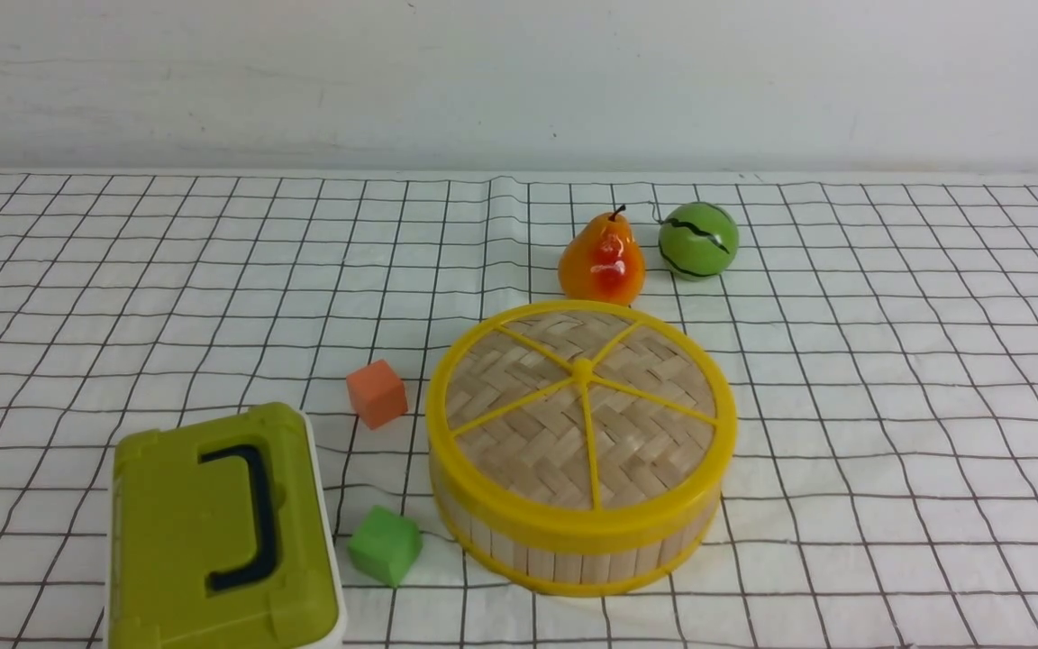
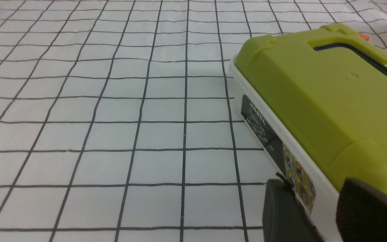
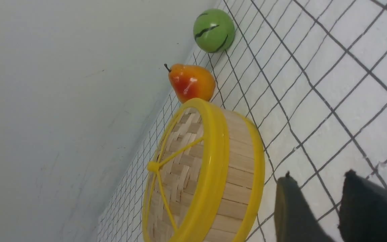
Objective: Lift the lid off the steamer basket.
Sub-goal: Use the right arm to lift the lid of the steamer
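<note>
The woven tan lid (image 1: 654,442), yellow-rimmed and five-spoked, sits on the slatted steamer basket (image 1: 569,566), right of the olive-green box (image 1: 186,532). Both the left gripper (image 2: 309,208) and right gripper (image 3: 321,205), fingers apart, are partly cut off.

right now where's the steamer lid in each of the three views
Front view: the woven bamboo lid is just right of the picture's centre, seated on the steamer basket.
Left wrist view: I can't make out the lid; only a sliver of tan and yellow shows at the picture's right edge.
Right wrist view: lower middle of the picture, seen edge-on and tilted.
Shared landmark, front and right wrist views: the orange-red pear beside the basket.
</note>
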Motion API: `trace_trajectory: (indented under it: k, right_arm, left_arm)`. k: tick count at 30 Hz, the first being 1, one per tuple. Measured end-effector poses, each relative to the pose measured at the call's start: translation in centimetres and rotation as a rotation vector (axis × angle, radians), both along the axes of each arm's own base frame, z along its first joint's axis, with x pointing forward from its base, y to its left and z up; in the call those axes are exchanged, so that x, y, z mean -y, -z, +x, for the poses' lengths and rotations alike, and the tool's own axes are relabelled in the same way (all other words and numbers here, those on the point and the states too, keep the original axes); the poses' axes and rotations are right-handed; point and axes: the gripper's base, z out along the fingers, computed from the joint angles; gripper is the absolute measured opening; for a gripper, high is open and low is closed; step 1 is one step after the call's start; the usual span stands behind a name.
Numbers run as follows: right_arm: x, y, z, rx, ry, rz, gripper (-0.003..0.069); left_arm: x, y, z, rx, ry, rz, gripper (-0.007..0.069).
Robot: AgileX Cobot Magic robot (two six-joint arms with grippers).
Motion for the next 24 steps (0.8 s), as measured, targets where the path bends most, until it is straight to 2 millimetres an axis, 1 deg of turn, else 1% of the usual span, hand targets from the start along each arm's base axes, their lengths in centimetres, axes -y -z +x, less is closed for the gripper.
trace_trajectory:
  k: [3, 5, 6, 7, 8, 9, 10, 11, 12, 13, 14, 15, 18, 19, 20, 21, 23, 24]
  right_arm:
    - [0.0, -0.2, 0.0, 0.014, -0.012, -0.054, 0.0219]
    - [-0.1, -1.1, -0.2, 0.048, -0.034, -0.126, 0.0216]
    - [-0.2, -2.1, -0.3, 0.078, -0.048, -0.183, 0.0206]
    - [-0.3, -3.5, -0.5, 0.116, -0.065, -0.250, 0.0184]
    - [-0.3, -4.3, -0.6, 0.128, -0.078, -0.303, 0.0162]
    - [-0.4, -5.7, -0.7, 0.141, -0.100, -0.384, 0.0129]
    - [-0.4, -6.0, -0.8, 0.149, -0.104, -0.402, 0.0129]
    - [-0.5, -8.1, -0.7, 0.145, -0.143, -0.528, 0.0063]
    - [-0.6, -10.2, -0.4, 0.118, -0.191, -0.635, 0.0016]
    - [-0.6, -10.0, -0.2, 0.098, -0.203, -0.649, 0.0010]
    - [-0.5, -12.5, 0.3, 0.064, -0.253, -0.764, -0.0015]
    - [-0.3, -14.2, 1.0, 0.016, -0.299, -0.865, -0.0021]
    - [0.1, -17.6, 3.2, -0.094, -0.421, -1.011, -0.0022]
    - [0.0, -17.9, 3.1, -0.090, -0.424, -1.021, -0.0022]
    - [0.0, -19.6, 4.5, -0.140, -0.505, -1.069, -0.0022]
    - [0.0, -20.4, 5.3, -0.162, -0.552, -1.092, -0.0022]
    - [-0.2, -21.1, 6.3, -0.182, -0.601, -1.113, -0.0022]
    - [-0.5, -21.6, 7.2, -0.198, -0.649, -1.127, -0.0022]
  left_arm:
    - [0.0, 0.0, 0.0, 0.000, 0.000, 0.000, 0.0239]
    - [0.0, 0.0, 0.0, 0.000, 0.000, 0.000, 0.0239]
    - [0.0, 0.0, 0.0, 0.000, 0.000, 0.000, 0.0239]
    - [0.0, 0.0, 0.0, 0.000, 0.000, 0.000, 0.0239]
    - [0.0, 0.0, 0.0, 0.000, 0.000, 0.000, 0.0239]
    - [0.0, 0.0, 0.0, 0.000, 0.000, 0.000, 0.0239]
    - [0.0, 0.0, 0.0, 0.000, 0.000, 0.000, 0.0239]
    - [0.0, 0.0, 0.0, 0.000, 0.000, 0.000, 0.0239]
    - [0.0, 0.0, 0.0, 0.000, 0.000, 0.000, 0.0239]
    - [0.0, 0.0, 0.0, 0.000, 0.000, 0.000, 0.0239]
    - [0.0, 0.0, 0.0, 0.000, 0.000, 0.000, 0.0239]
    - [0.0, 0.0, 0.0, 0.000, 0.000, 0.000, 0.0239]
    - [0.0, 0.0, 0.0, 0.000, 0.000, 0.000, 0.0239]
    - [0.0, 0.0, 0.0, 0.000, 0.000, 0.000, 0.0239]
    - [0.0, 0.0, 0.0, 0.000, 0.000, 0.000, 0.0239]
    - [0.0, 0.0, 0.0, 0.000, 0.000, 0.000, 0.0239]
    - [0.0, 0.0, 0.0, 0.000, 0.000, 0.000, 0.0239]
    - [0.0, 0.0, 0.0, 0.000, 0.000, 0.000, 0.0239]
